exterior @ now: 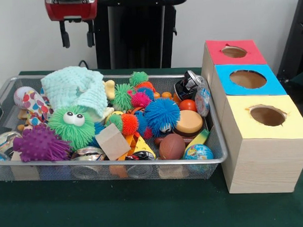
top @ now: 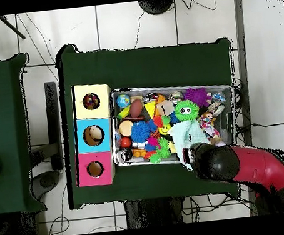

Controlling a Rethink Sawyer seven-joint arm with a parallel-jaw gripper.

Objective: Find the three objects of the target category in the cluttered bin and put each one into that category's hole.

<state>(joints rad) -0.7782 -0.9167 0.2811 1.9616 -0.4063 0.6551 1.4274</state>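
The wire-mesh bin stands on the green table, full of toys; it also shows in the overhead view. A doll in a white dotted dress lies at its left end, partly under the mint knitted cloth. In the overhead view the doll lies at the bin's right end. The yellow-topped box's hole is nearest the camera at the right. In the overhead view this hole shows something dark and multicoloured inside. My gripper hangs open and empty, high above the bin's far left side.
Spiky pom-pom balls: green with eyes, purple, blue. Small balls, a wooden block and a globe ball fill the bin. The blue-topped hole and the red-topped hole lie behind the yellow one. My arm overhangs the bin's corner.
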